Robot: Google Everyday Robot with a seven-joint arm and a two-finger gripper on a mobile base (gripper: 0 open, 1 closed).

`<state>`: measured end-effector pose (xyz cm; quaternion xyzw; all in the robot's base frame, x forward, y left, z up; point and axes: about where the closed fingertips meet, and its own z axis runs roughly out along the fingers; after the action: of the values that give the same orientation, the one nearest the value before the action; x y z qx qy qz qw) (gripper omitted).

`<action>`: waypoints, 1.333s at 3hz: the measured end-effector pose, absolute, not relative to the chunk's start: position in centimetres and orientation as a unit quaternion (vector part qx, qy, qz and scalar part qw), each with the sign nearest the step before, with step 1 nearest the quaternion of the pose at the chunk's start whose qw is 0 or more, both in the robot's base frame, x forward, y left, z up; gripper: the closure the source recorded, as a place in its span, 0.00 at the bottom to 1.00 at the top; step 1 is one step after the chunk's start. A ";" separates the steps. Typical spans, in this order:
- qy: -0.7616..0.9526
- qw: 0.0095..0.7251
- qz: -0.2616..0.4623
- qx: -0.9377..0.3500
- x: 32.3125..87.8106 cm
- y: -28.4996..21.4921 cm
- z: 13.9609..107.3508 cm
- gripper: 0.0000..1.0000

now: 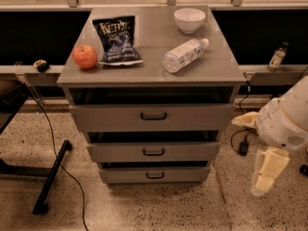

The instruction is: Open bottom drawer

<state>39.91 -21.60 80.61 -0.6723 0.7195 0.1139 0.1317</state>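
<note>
The grey cabinet [152, 76] has three drawer fronts. The bottom drawer [125, 175] is the slimmest, lowest front, and its small black bar handle [155, 175] sits at its centre. Its front stands roughly in line with the cabinet face. My gripper [264, 177] hangs from the white arm [286, 119] to the right of the cabinet. It points down at about the height of the cabinet top, well apart from the handle, and holds nothing that shows.
On the cabinet top lie a red apple [85, 57], a chip bag [115, 40], a water bottle [185, 55] and a white bowl [189, 19]. A black stand leg [52, 177] and a cable [72, 177] lie on the floor at the left. A small bottle [277, 57] stands on the right ledge.
</note>
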 end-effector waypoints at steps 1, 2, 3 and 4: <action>0.723 0.190 0.153 -0.647 39.3 -19.4 75.7 0.00; 0.709 0.262 0.165 -0.634 40.3 -19.7 73.9 0.00; 0.681 0.268 0.157 -0.664 40.1 -19.6 74.1 0.00; 0.638 0.309 0.208 -0.674 39.8 -14.1 68.4 0.00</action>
<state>39.81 -14.11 68.42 -0.6736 0.6382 0.2076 0.3094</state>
